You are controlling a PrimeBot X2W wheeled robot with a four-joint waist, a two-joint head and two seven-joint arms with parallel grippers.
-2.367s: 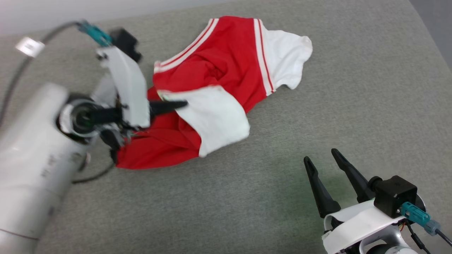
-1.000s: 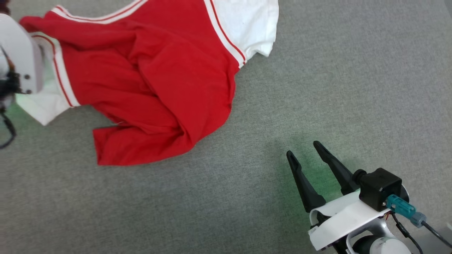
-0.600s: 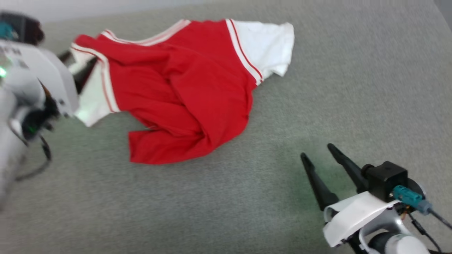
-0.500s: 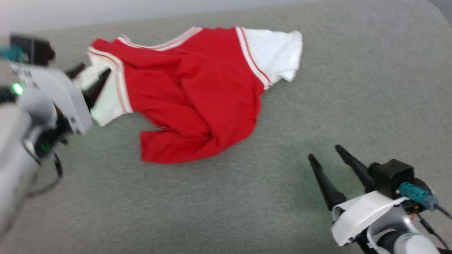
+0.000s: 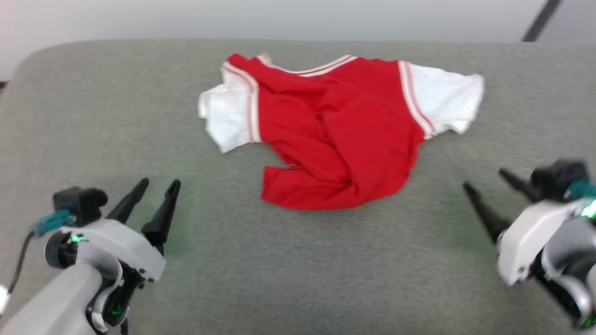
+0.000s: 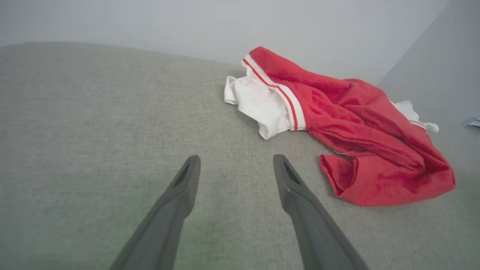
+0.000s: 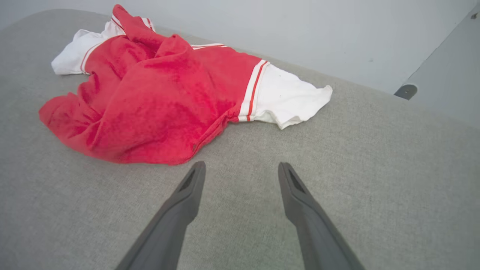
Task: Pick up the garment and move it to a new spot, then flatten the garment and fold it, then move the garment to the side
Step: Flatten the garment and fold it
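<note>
The garment (image 5: 344, 130) lies rumpled on the grey surface toward the far middle, a red jersey with white sleeves spread left and right and striped trim. Its red body is bunched and folded over itself; no numbers show. In the left wrist view the garment (image 6: 337, 127) sits ahead to the right, and in the right wrist view the garment (image 7: 157, 93) sits ahead to the left. My left gripper (image 5: 158, 184) stands open at the lower left, empty, well short of the cloth. My right gripper (image 5: 484, 179) is open at the lower right, also empty and apart from it.
The grey padded surface (image 5: 298, 270) stretches wide around the garment, with a rounded far left corner (image 5: 32, 51). A pale wall (image 5: 279, 18) runs behind its far edge. A dark slanted bar (image 5: 540, 21) shows at the upper right.
My left gripper opened and let go of the white sleeve, then drew back to the lower left. The garment now lies free. The head camera has swung, shifting the whole picture.
</note>
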